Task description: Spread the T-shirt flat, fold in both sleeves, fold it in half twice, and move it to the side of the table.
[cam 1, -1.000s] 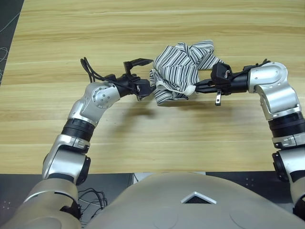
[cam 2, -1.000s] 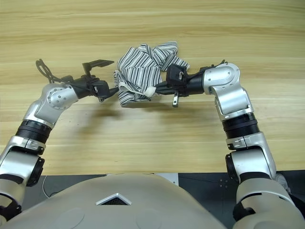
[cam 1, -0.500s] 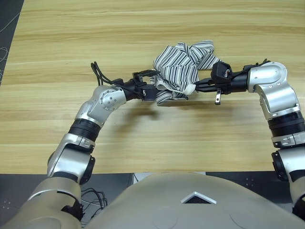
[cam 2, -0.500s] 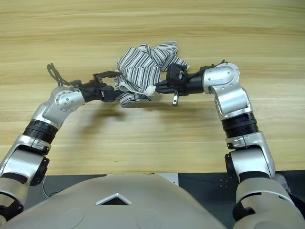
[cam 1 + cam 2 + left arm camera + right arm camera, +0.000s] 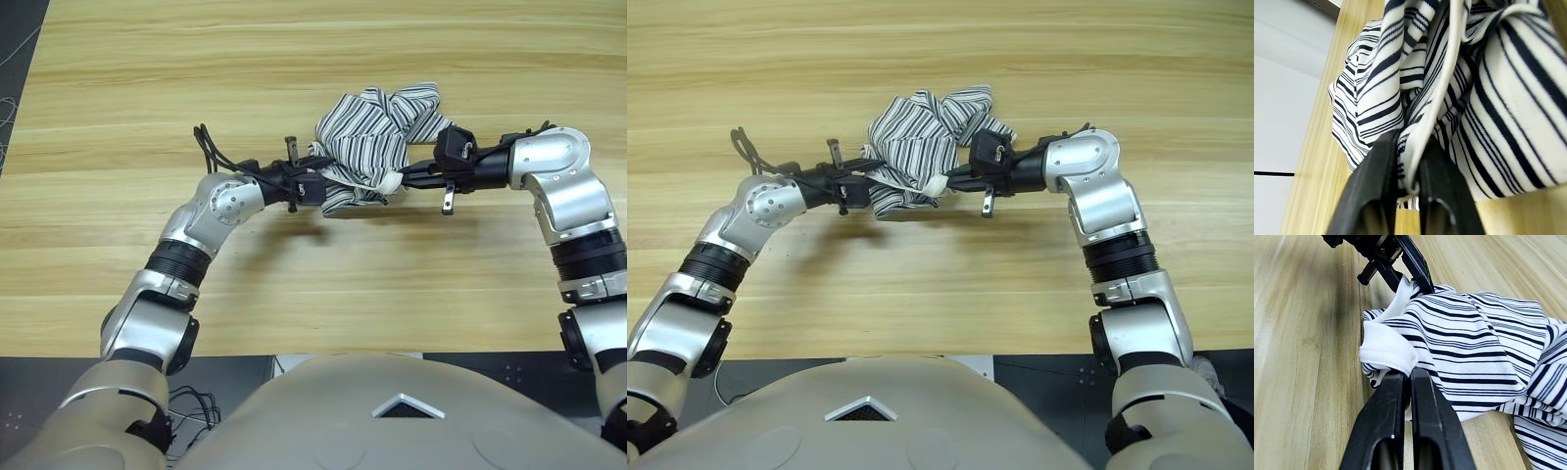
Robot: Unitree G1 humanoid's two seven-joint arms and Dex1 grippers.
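Observation:
A black-and-white striped T-shirt lies bunched in a heap at the middle of the wooden table. My left gripper is at the heap's left lower edge, shut on a fold of striped cloth with white trim. From the right, my right gripper is shut on the white ribbed edge of the T-shirt. The two grippers face each other a short way apart. In the right wrist view the left gripper shows beyond the cloth, pinching it.
Bare light wood lies all around the heap, with wide room to the far side and to both sides. The table's left edge borders a dark floor, and its front edge is near my body.
My left gripper moved right up to the T-shirt and went from open to shut on its left edge. The right arm and the heap stayed put.

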